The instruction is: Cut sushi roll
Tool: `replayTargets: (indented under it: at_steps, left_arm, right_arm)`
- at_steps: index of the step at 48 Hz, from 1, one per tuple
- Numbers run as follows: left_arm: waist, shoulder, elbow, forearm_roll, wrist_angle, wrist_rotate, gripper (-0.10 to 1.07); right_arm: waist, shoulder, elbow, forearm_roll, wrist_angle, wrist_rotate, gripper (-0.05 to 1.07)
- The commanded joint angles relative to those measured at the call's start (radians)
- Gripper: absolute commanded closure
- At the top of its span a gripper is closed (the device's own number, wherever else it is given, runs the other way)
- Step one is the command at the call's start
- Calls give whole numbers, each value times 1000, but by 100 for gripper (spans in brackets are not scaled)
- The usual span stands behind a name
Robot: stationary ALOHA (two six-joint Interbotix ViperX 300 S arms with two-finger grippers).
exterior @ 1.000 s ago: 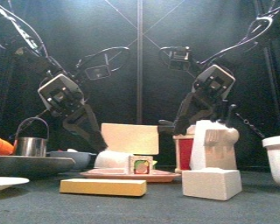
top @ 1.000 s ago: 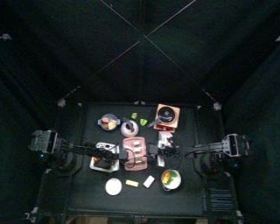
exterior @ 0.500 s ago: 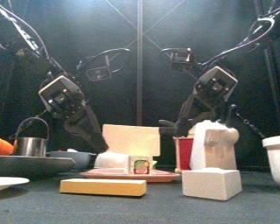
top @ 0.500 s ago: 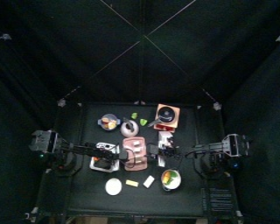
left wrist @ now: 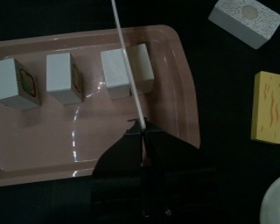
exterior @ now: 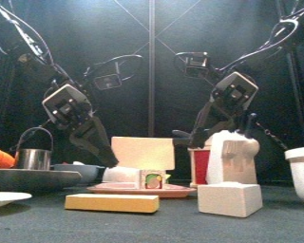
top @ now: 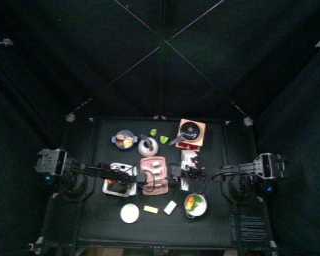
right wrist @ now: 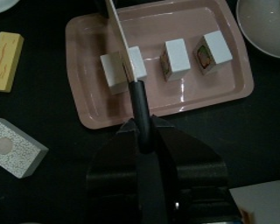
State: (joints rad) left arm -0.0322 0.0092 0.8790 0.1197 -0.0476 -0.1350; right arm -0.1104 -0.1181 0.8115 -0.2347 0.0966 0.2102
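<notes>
On the pink tray (left wrist: 166, 105) in the middle of the desk (top: 216, 232) lie four sushi pieces (left wrist: 67, 77), the nearest one (left wrist: 125, 68) under a thin knife (left wrist: 125, 70); the left tool (left wrist: 145, 157) is clamped on that knife's handle, blade laid along the piece; the right tool (right wrist: 140, 166) likewise grips the same blade (right wrist: 116, 35) at the same piece (right wrist: 122, 66); whether either edge touches rice I cannot tell. The risk, as I judge it: two tools on one blade may collide, or drag the piece sideways and smear the cut; a hard press could shove the tray.
</notes>
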Motion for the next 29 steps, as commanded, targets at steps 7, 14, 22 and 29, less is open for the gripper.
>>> replayTargets:
  at_steps: [7, 14, 22, 29]
  left_arm:
    - [-15, -31, 6, 3, 5, 0, 59]
    - [-25, -35, 8, 3, 5, 0, 59]
    - [-28, -23, 9, 3, 5, 2, 59]
    - [-28, -12, 9, 3, 3, 2, 59]
  right_arm:
    - [-21, -40, -5, 5, 9, 3, 73]
    - [-15, -46, -3, 3, 8, 3, 73]
    - [-14, -40, -3, -2, 6, 2, 73]
    - [-14, -34, -3, -3, 6, 2, 73]
